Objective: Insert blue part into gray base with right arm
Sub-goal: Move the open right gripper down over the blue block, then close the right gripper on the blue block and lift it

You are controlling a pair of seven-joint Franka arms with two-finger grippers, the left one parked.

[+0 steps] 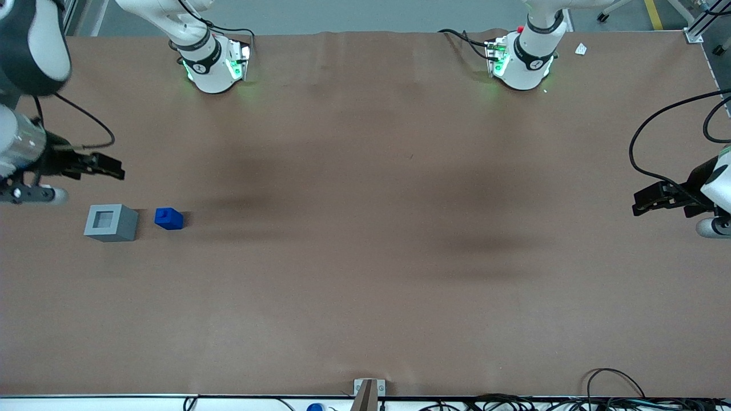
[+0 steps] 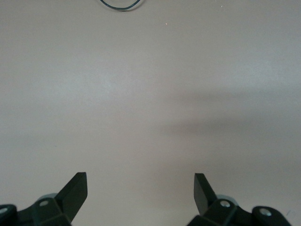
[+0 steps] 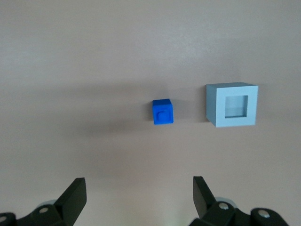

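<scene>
In the front view the blue part point(image 1: 169, 218) sits on the surface point(image 1: 365, 257) just beside the gray base point(image 1: 111, 222), nearer the camera than the raised pincer point(image 1: 105, 166), while the right wrist view shows the pincer point(image 3: 138, 197) released, empty, the blue part point(image 3: 162, 111) ahead of its spread fingers.

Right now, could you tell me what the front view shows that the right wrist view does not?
Only the front view shows the right arm, both arm bases and the gripper hanging above the table, farther from the camera than the gray base. Only the wrist view shows its open fingers clearly. Both show the blue part beside the base, apart.
</scene>
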